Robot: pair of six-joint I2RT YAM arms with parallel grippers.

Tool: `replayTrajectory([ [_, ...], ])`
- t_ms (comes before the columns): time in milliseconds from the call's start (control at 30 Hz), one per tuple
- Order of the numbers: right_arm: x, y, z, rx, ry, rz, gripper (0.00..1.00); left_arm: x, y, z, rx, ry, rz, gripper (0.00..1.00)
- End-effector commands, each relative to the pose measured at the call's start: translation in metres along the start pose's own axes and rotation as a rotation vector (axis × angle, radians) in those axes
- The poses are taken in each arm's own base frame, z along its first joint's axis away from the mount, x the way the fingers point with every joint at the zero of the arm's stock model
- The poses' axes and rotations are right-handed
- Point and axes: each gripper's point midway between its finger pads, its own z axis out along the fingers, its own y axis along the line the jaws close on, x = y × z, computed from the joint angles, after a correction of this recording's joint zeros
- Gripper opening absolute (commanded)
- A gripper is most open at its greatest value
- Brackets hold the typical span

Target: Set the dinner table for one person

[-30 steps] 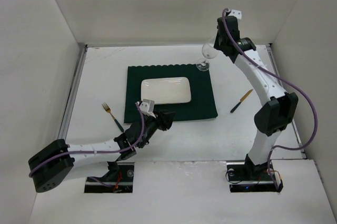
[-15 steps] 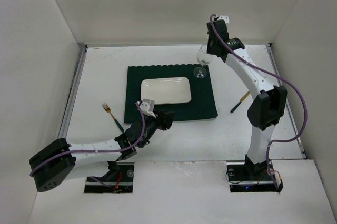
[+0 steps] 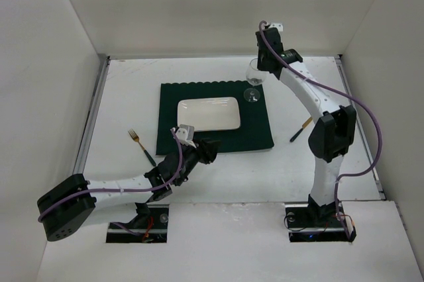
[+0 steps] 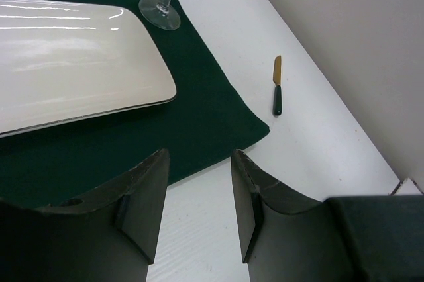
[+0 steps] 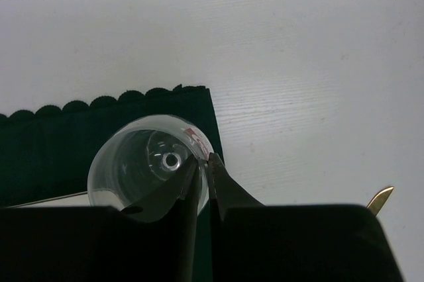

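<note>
The dinner table [image 3: 126, 96] is a flat white surface. A dark green placemat [image 3: 255, 133] lies on it with a white rectangular plate [image 3: 208, 114] on top. My right gripper [image 3: 256, 69] is shut on the rim of a clear wine glass [image 3: 252, 82], one finger inside the bowl [image 5: 142, 169] and one outside. The glass stands upright with its foot [image 4: 159, 13] on the placemat's far right corner. My left gripper [image 3: 211, 151] is open and empty, low over the table at the placemat's near edge [image 4: 199, 116].
A gold fork with a dark handle [image 3: 141, 144] lies left of the placemat. A gold knife with a dark handle [image 3: 303, 127] lies right of it and also shows in the left wrist view [image 4: 277, 90]. White walls enclose the table.
My right gripper has moved left and down with the wine glass, from beyond the placemat's far right corner to over that corner. The left arm has not moved.
</note>
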Motion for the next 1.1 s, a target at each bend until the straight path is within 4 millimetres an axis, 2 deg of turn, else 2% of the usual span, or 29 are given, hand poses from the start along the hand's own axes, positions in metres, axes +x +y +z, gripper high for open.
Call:
replayTrajectory([
  [0,-0.034,0.008,-0.009,-0.018,-0.107,0.048,0.15,-0.017,-0.008,0.003,0.025,-0.062,-0.036,0.4],
  [233,-0.043,0.015,-0.014,-0.03,-0.129,0.048,0.15,-0.017,-0.008,0.003,0.025,-0.062,-0.036,0.4],
  [533,-0.02,0.02,0.003,-0.02,-0.08,0.029,0.16,-0.017,-0.009,0.003,0.028,-0.061,-0.042,0.4],
  [633,-0.018,0.02,0.003,-0.02,-0.08,0.031,0.21,-0.016,-0.009,0.002,0.028,-0.061,-0.042,0.4],
  [833,-0.036,0.015,-0.016,-0.022,-0.128,0.054,0.48,-0.016,-0.009,0.003,0.027,-0.06,-0.042,0.4],
  [933,-0.047,0.008,-0.033,-0.031,-0.162,0.073,0.53,-0.016,-0.009,0.003,0.026,-0.058,-0.042,0.4],
  [1067,-0.058,-0.009,-0.066,-0.039,-0.215,0.123,0.57,-0.016,-0.009,0.003,0.026,-0.058,-0.042,0.4],
])
